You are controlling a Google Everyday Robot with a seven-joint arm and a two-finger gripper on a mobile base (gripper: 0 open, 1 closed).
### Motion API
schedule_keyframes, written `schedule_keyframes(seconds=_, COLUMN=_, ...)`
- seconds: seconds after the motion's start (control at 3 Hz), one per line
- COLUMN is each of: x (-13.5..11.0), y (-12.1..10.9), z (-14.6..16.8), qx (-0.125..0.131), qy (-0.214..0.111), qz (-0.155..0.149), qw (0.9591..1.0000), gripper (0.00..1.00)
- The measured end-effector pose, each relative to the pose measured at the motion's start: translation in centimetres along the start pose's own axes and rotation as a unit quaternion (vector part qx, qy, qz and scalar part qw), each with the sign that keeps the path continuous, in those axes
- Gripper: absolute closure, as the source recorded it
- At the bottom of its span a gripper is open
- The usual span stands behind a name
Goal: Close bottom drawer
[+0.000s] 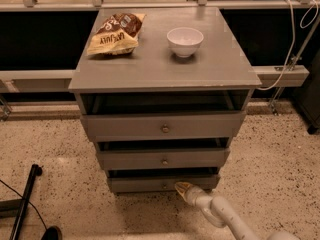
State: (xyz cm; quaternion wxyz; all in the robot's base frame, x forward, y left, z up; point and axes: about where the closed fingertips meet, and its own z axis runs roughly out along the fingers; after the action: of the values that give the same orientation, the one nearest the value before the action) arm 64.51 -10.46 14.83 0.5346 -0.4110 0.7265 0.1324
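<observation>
Lower centre of the frame: the hand (183, 188) sits against the front of the bottom drawer (140, 184) at its right half, and a dark gap shows above the front. The hand is narrow.

Cabinet (160, 69) sits mid-room, with a rail (280, 75) running behind it. On its top, clock centred on the top: chip bag (116, 33) at 10 o'clock, bowl (185, 41) at 2, well apart. Three drawers are stacked in front: top drawer (130, 126), middle drawer (130, 160) under it, bottom drawer (140, 184) lowest, each standing out from the carcass. Gripper (182, 189) is low at the bottom drawer's front, just right of centre. Arm (220, 216) trails off to 5 o'clock over the floor (75, 209). Pole (25, 201) lies on the floor at 8. Cable (292, 39) hangs at 2, beyond the cabinet.
</observation>
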Motion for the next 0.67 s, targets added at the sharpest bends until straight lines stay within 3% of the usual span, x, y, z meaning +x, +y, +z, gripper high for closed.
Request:
schedule_keyframes(seconds=0.33, x=0.5, y=0.8, z=-0.1, qx=-0.049, qy=0.007, qz=-0.029, qw=0.9984, gripper=1.0)
schedule_keyframes(seconds=0.67, x=1.6, y=2.7, z=-1.8, qx=-0.119, qy=0.035, qz=-0.068, qw=0.9899, gripper=1.0)
